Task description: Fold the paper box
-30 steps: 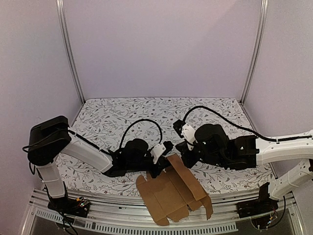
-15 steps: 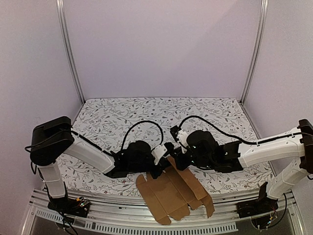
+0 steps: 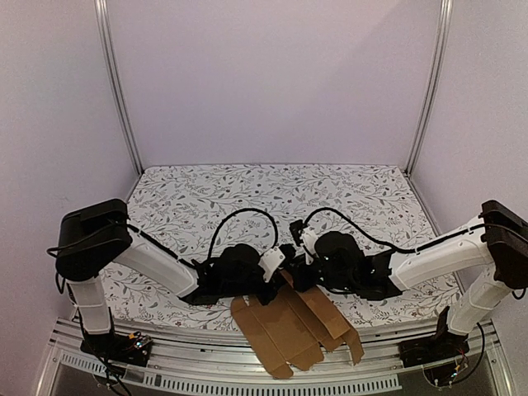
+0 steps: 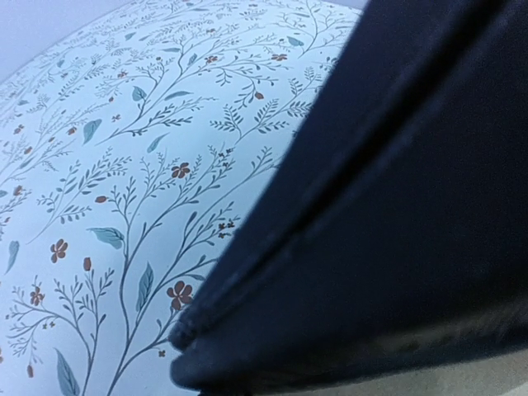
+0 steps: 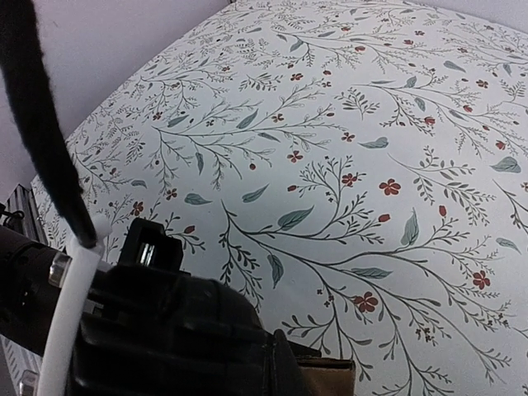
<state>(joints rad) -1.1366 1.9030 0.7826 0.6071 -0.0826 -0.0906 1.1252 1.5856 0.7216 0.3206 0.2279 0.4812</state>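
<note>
The paper box (image 3: 289,328) lies as a partly folded die-cut sheet, its right side flap raised, at the near edge of the table (image 3: 247,190). It sits centred, just nearward of both my hands, with its long axis slanting from far-left to near-right. Its far corner reaches up between my left gripper (image 3: 275,275) and my right gripper (image 3: 299,277), which almost meet there, neither clearly nearer. Both arms lie low, reaching inward from the sides. My right jaws are closed tight; whether they pinch the flap I cannot tell. My left jaws are slightly open.
</note>
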